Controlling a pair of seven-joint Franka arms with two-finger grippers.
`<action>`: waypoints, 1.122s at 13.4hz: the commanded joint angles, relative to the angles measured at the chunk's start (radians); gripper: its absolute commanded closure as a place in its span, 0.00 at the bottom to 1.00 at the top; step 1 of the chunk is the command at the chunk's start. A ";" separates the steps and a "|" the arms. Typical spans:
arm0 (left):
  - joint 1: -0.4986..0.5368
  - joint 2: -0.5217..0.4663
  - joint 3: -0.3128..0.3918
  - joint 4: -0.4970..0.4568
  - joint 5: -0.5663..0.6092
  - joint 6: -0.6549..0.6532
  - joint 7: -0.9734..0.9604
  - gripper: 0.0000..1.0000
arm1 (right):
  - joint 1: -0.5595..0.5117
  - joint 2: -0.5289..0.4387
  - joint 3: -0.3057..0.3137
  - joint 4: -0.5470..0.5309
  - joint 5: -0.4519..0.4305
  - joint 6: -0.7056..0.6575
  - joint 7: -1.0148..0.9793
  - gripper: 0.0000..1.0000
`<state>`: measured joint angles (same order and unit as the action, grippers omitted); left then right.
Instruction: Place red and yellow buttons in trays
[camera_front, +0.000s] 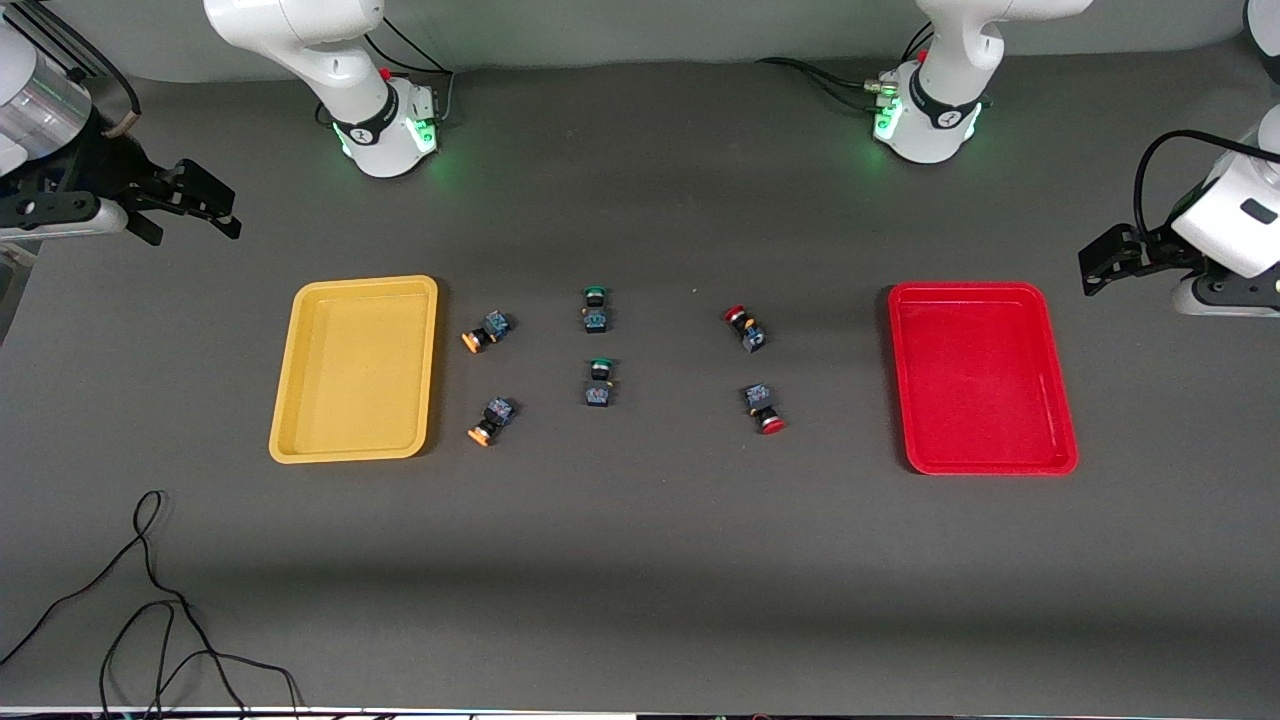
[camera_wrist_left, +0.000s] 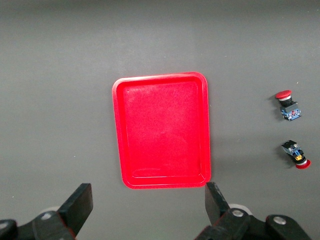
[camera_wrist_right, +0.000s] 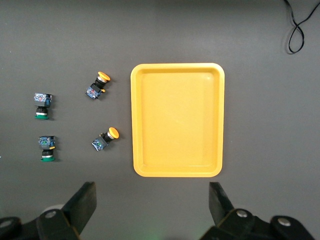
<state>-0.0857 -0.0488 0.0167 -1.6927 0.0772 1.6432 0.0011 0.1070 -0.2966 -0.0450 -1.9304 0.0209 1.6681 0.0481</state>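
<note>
Dark grey table (camera_front: 640, 560), both arms parked at frame edges. Yellow tray (camera_front: 300, 385) mid-left, red tray (camera_front: 1055, 400) mid-right, both empty. Two yellow buttons (camera_front: 487, 331) beside yellow tray; two red buttons (camera_front: 745, 328) right of centre; two green buttons (camera_front: 595, 309) central. Left gripper (camera_front: 1095, 268), right gripper (camera_front: 195, 205): fingers wide, nothing held. All four placements remain

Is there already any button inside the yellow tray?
No, the yellow tray holds nothing; both yellow buttons lie on the table beside it.

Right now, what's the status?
Left hand and right hand open, empty, waiting. Red buttons, yellow buttons on table, both trays empty. Nothing blocking.
</note>
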 joint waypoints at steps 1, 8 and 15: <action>-0.011 -0.020 0.003 -0.024 0.000 -0.009 -0.009 0.00 | 0.002 0.027 -0.001 0.041 -0.018 -0.022 -0.021 0.00; -0.023 0.009 -0.046 -0.016 -0.010 -0.065 -0.016 0.00 | 0.072 0.097 0.028 -0.037 0.030 0.033 0.210 0.00; -0.074 0.301 -0.337 -0.033 -0.020 0.097 -0.638 0.00 | 0.103 0.356 0.275 -0.341 0.030 0.590 0.765 0.00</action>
<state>-0.1240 0.1692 -0.2931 -1.7242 0.0633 1.6807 -0.4472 0.2115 -0.0232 0.2184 -2.2393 0.0432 2.1716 0.7296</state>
